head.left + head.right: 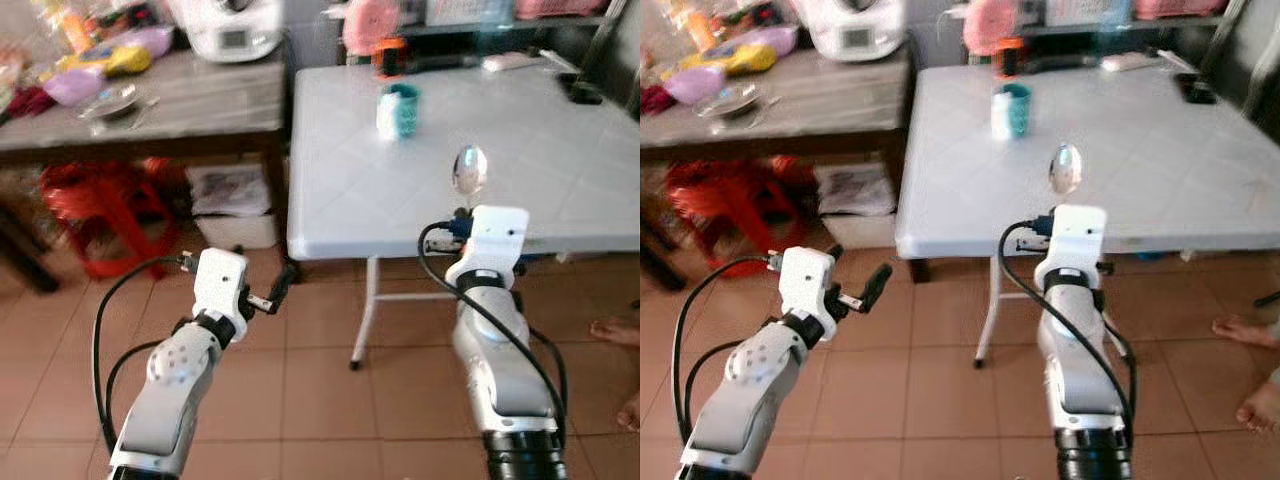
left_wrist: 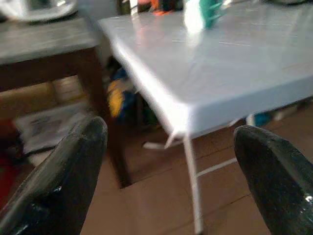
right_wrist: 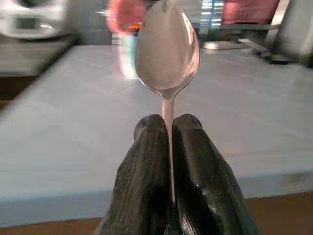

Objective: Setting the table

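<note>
My right gripper (image 3: 167, 125) is shut on the handle of a metal spoon (image 1: 469, 170), whose bowl (image 3: 167, 46) sticks up past the fingertips. It hovers at the near edge of the white folding table (image 1: 440, 190). A teal cup (image 1: 404, 108) with a white cup beside it stands toward the table's far left. My left gripper (image 1: 272, 294) is open over the tiled floor, left of the table, with nothing between its fingers (image 2: 63, 181).
A wooden side table (image 1: 150, 115) at the left carries bowls, bottles and a white appliance (image 1: 232, 28). A red stool (image 1: 100, 210) and a white box (image 1: 235, 205) sit under it. A person's bare feet (image 1: 620, 335) are at the right. An orange item (image 1: 390, 55) sits at the table's back.
</note>
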Available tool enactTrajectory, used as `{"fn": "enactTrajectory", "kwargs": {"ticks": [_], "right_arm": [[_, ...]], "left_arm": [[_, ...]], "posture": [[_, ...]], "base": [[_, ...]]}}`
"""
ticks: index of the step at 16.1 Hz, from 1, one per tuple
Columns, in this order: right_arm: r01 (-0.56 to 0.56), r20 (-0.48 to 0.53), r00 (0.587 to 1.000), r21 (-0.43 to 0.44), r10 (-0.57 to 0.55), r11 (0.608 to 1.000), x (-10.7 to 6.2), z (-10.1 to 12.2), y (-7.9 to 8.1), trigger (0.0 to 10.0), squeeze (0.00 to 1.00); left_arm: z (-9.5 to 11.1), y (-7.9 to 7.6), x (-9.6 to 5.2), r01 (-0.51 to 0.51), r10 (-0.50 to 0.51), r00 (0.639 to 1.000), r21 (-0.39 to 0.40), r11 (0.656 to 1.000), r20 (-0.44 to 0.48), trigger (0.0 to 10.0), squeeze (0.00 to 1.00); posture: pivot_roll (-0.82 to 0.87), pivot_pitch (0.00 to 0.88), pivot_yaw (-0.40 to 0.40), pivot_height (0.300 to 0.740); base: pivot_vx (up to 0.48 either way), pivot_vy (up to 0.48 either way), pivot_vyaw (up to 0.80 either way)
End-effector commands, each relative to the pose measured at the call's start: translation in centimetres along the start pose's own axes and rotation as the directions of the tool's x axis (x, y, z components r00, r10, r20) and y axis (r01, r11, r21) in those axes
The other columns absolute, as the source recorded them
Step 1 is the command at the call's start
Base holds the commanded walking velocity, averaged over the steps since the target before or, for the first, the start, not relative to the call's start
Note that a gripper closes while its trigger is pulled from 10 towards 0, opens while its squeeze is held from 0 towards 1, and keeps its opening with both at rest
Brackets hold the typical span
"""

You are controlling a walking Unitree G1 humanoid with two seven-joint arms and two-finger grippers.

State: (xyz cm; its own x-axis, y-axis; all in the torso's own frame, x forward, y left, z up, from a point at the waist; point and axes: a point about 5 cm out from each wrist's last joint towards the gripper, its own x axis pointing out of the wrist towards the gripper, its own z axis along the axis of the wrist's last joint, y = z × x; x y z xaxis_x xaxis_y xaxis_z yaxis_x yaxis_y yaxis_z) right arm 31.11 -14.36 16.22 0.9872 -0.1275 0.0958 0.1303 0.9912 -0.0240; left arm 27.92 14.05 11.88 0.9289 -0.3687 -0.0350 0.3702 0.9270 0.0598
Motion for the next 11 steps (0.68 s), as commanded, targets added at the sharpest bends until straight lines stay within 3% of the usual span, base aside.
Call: {"fn": "enactTrajectory", "kwargs": {"ticks": [1, 11], "right_arm": [[-0.035, 0.025, 0.999, 0.009, 0.035, 0.999, 0.05, 0.55, 0.84, 10.0, 0.0], [-0.029, 0.02, 0.999, -0.01, 0.029, 1.0, -0.06, 0.2, 0.67, 10.0, 0.0]], "left_arm": [[0.05, 0.51, -0.11, -0.014, 0.014, 1.0, 0.01, 1.0, -0.001, 10.0, 0.0], [0.02, 0.37, -0.12, -0.005, 0.005, 1.0, 0.016, 1.0, -0.007, 10.0, 0.0]], "posture": [[-0.02, 0.068, 0.068, 0.74], [-0.02, 0.071, 0.077, 0.74]], "base": [[0.0, 0.356, 0.0], [0.0, 0.412, 0.0]]}}
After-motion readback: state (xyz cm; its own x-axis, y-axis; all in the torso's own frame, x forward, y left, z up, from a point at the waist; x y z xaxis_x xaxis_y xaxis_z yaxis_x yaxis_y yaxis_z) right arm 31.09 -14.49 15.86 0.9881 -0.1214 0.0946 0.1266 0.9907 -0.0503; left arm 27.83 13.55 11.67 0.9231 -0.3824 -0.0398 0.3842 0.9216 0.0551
